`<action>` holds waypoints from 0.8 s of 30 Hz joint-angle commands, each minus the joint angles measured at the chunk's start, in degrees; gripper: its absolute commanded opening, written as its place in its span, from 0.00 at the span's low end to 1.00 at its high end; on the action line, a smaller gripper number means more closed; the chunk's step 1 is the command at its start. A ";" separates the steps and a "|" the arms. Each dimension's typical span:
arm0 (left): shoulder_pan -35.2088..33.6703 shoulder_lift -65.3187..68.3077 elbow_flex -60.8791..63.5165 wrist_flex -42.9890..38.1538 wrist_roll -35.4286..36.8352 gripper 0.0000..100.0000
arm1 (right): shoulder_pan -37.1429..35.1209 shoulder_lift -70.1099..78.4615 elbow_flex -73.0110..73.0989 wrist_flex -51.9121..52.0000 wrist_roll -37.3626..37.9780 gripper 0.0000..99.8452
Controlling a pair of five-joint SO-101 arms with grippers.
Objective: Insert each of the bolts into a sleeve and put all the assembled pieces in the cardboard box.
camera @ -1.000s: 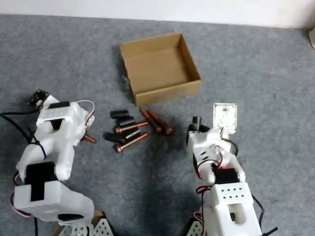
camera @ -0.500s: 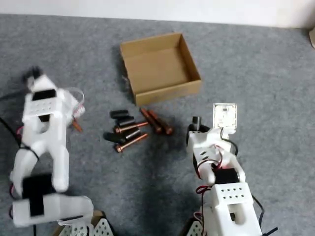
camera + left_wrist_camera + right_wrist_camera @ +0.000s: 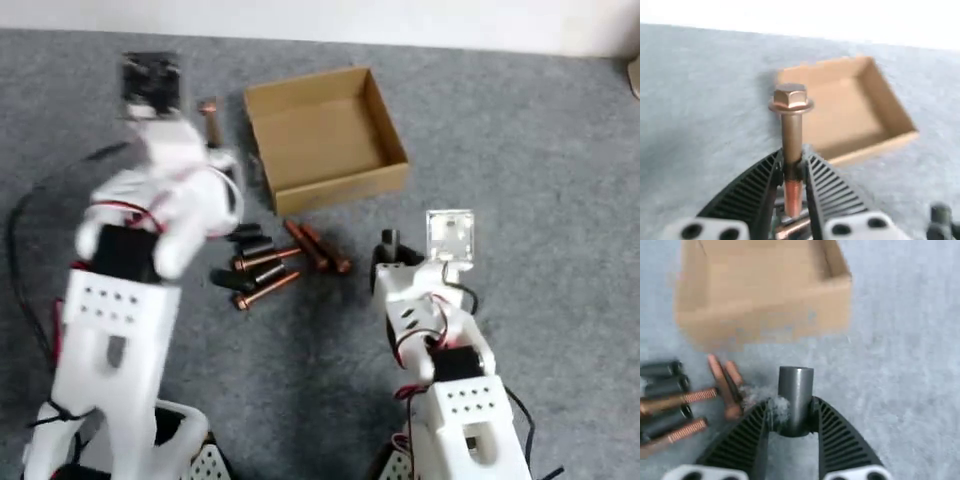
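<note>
The copper-coloured hex-head bolt [image 3: 791, 125] sits clamped by its smooth shank in your left gripper [image 3: 792, 160], head outward, just beside the open cardboard box [image 3: 340, 190]. Your right gripper [image 3: 790, 405] is closed on a dark, hollow cylindrical sleeve [image 3: 795, 385], near the box's front wall. Between the arms, loose threaded bolts [image 3: 268, 288] and black sleeves [image 3: 243, 232] lie clustered on the grey, felt-like tabletop [image 3: 520, 150], which has a pale band along its far edge.

Probably a robotics lab or hobby workshop: a white arm [image 3: 110, 330] lower left, another arm [image 3: 465, 410] with exposed red wires [image 3: 403, 345] lower right, grey felt-like matting [image 3: 540, 140] as tabletop, loose copper bolts [image 3: 267, 288] at centre, plain white wall [image 3: 400, 14] along the top.
</note>
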 commanded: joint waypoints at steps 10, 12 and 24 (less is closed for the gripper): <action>20.00 -34.51 27.65 -16.53 -0.79 0.00 | -16.66 -36.79 9.10 4.97 8.62 0.00; 21.32 -38.02 32.66 -20.92 1.41 0.00 | -17.01 -39.34 11.65 4.97 9.14 0.00; 23.43 -44.44 50.86 -37.19 3.25 0.00 | -19.30 -38.64 13.58 6.64 9.58 0.00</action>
